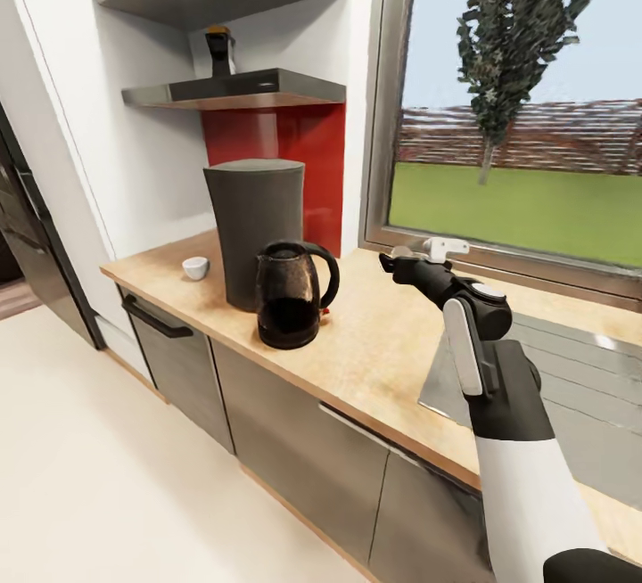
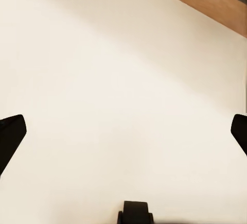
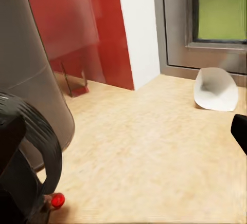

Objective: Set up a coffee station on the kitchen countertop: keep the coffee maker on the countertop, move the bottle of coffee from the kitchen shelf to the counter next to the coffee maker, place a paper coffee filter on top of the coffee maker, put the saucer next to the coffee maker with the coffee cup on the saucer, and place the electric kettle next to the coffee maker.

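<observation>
The right tool [image 1: 392, 259] hovers over the countertop [image 1: 374, 342] near the window, fingers apart and holding nothing. Just beyond it, the paper coffee filter [image 3: 216, 89] lies on its side on the countertop by the window sill. The electric kettle [image 1: 290, 294] stands touching the coffee maker [image 1: 255, 228], with the coffee cup [image 1: 195, 267] further along. The bottle of coffee [image 1: 218, 49] sits on the kitchen shelf [image 1: 241, 88]. The left tool [image 2: 123, 131] is wide open and empty above the pale floor [image 2: 103, 80].

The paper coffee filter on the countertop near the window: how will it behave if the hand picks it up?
The paper coffee filter looks thin and hollow, so it is probably very light and may crush under a firm pinch. Lying on its side on the smooth countertop, it may slide or roll when pushed.
</observation>
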You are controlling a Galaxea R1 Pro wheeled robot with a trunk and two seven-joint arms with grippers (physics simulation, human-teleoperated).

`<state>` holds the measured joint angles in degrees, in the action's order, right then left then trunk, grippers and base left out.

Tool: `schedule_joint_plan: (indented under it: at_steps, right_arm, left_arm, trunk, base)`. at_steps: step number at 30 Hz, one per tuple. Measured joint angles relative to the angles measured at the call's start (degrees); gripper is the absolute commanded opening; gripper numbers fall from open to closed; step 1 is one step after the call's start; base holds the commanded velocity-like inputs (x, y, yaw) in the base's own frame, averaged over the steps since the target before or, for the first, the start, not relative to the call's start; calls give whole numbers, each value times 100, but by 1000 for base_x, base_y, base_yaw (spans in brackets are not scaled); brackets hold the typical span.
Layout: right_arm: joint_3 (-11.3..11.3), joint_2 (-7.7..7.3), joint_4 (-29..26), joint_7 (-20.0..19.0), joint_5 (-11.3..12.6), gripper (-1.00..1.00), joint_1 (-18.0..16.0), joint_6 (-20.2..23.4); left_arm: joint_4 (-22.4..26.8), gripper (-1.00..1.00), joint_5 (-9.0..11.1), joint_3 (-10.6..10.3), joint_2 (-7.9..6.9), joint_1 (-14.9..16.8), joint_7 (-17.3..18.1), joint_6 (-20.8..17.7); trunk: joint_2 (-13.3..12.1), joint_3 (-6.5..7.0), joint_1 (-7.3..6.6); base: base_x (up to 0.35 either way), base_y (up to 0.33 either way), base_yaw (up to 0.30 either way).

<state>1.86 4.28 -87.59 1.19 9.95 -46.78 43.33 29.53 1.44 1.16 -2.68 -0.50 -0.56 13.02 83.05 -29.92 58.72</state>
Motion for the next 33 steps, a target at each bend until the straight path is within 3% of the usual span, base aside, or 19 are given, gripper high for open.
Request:
schedule_joint_plan:
  at_steps: [12, 28, 33]
  right_arm:
    - [-6, 0, 5, 0, 4, 100, 0, -7]
    - [-10, 0, 21, 0, 4, 100, 1, -7]
    - [-2, -2, 32, -4, 5, 100, 5, -255]
  left_arm:
    - [-4, 100, 0, 1, -3, 0, 0, -9]
    - [-7, 100, 2, 9, -46, 0, 4, -4]
    - [-5, 100, 5, 11, -84, -1, 8, -10]
  trunk:
    - [0, 0, -1]
    - [0, 0, 0]
    - [0, 0, -1]
  base:
    - [181, 168, -113]
    - [23, 37, -242]
    - [111, 273, -18]
